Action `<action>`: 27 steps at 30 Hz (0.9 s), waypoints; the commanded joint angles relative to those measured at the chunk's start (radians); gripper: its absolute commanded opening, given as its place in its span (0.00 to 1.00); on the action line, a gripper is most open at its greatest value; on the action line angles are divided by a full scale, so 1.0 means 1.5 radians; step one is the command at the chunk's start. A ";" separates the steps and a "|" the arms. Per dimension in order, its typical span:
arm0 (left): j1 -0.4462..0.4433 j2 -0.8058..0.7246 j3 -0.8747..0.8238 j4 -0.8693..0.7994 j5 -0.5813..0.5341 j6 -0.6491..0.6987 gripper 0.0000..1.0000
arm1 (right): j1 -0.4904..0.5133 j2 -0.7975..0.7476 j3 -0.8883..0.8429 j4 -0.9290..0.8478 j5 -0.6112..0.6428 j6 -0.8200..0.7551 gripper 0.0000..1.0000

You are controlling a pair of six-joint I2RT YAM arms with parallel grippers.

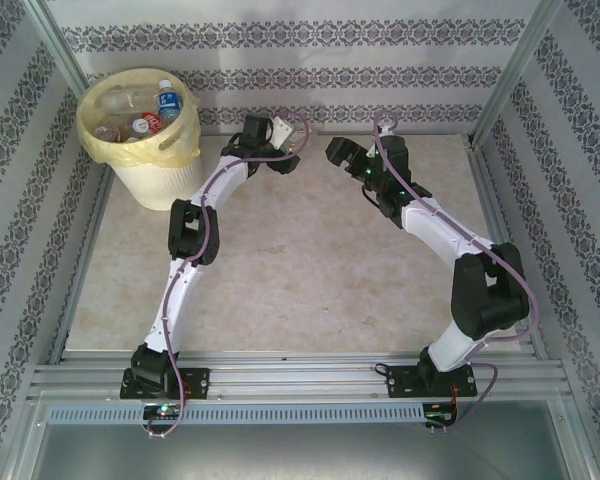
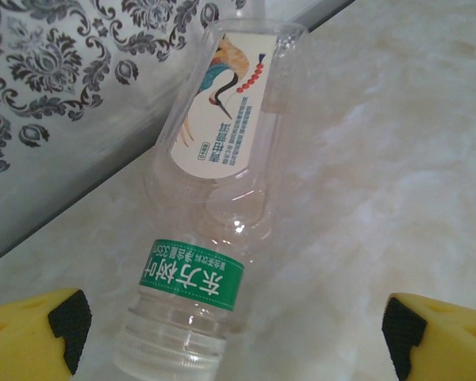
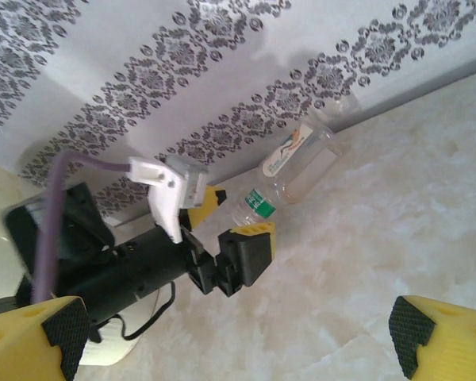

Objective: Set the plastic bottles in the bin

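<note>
Lying on its side on the table (image 1: pixel 310 260) is one clear bottle (image 2: pixel 214 198) with a green band and a bird picture. The patterned wall (image 2: pixel 55 87) runs close behind the bottle, so there is very little room on that side. On the other side of the bottle the pale table is bare and open. The left gripper (image 2: pixel 236 329) is at the bottle's green-band end, its yellow fingers (image 2: pixel 40 333) spread wide, one on each side of the bottle and not touching it. The right gripper (image 3: pixel 238 337) is well away from the bottle over the open side, its fingers wide too and holding nothing. The left arm (image 3: pixel 119 270) is on the side of the bottle toward the bin. The bin (image 1: pixel 165 180) stands in the far corner, off to the left of the bottle, with more bottles (image 1: pixel 145 110) inside it.
</note>
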 commanded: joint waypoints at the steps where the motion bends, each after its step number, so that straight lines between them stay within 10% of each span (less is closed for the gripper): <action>1: 0.015 0.030 0.038 0.007 -0.012 0.019 0.92 | -0.005 -0.025 0.003 -0.015 0.018 -0.024 0.98; 27: 0.028 0.082 0.095 0.020 0.055 -0.044 0.52 | -0.001 -0.015 0.023 -0.030 0.013 -0.015 0.98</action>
